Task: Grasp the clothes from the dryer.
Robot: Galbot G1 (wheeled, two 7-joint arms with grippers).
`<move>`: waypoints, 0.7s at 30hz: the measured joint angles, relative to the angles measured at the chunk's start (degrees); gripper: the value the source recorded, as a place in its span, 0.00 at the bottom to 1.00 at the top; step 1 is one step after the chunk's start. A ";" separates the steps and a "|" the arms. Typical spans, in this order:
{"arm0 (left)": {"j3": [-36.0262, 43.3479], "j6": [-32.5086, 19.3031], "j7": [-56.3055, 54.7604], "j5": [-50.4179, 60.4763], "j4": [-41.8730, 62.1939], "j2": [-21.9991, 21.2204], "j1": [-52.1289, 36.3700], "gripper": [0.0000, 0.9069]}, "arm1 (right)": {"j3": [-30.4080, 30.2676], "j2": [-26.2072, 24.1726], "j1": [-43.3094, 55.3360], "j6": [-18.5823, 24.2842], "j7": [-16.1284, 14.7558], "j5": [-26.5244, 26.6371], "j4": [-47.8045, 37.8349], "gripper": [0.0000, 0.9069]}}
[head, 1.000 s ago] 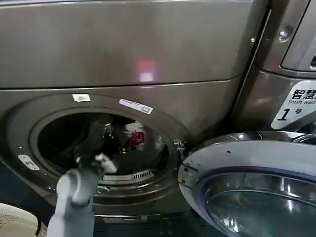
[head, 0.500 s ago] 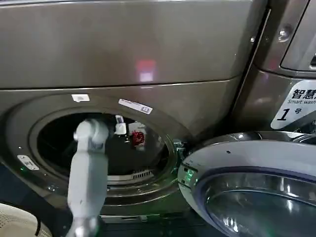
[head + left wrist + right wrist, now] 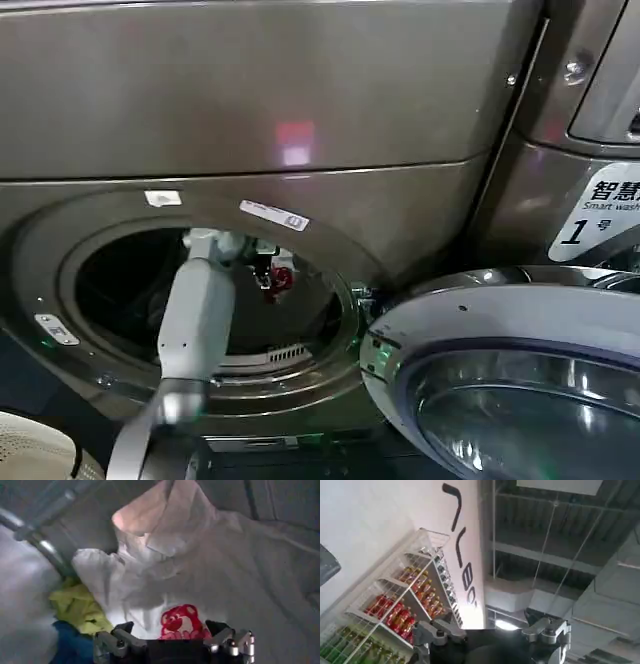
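The dryer (image 3: 250, 110) stood open, its door (image 3: 510, 370) swung aside. The clothes (image 3: 210, 575) lay inside the drum. The left pincer (image 3: 172, 630), jaws spread, hovered at the pale garment. Risk: closing short would pinch fabric thinly and slip.

The right pincer (image 3: 490, 630) was open, pointing upward, idle.

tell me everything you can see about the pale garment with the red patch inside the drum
The pale garment is soft, grey-white fabric, crumpled in loose folds inside the dryer drum, bunched up high towards the drum wall. A small red cartoon-like print sits on it, facing the open left gripper, which hovers just in front without touching. A yellow-green garment lies against one edge, with a dark blue one beside that.
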 measured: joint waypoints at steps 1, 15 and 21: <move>-0.26 -0.01 0.00 0.23 0.46 0.14 -0.21 1.00 | -0.19 -0.01 0.17 0.00 -0.10 0.00 0.00 1.00; -0.63 0.65 -0.08 0.27 10.27 0.75 -4.68 1.00 | -1.17 -0.50 0.93 0.08 -0.90 -0.04 -0.25 1.00; 2.22 1.10 -0.09 -1.62 15.69 1.26 -6.69 1.00 | -1.18 -0.49 0.77 0.10 -1.05 -0.03 -0.20 1.00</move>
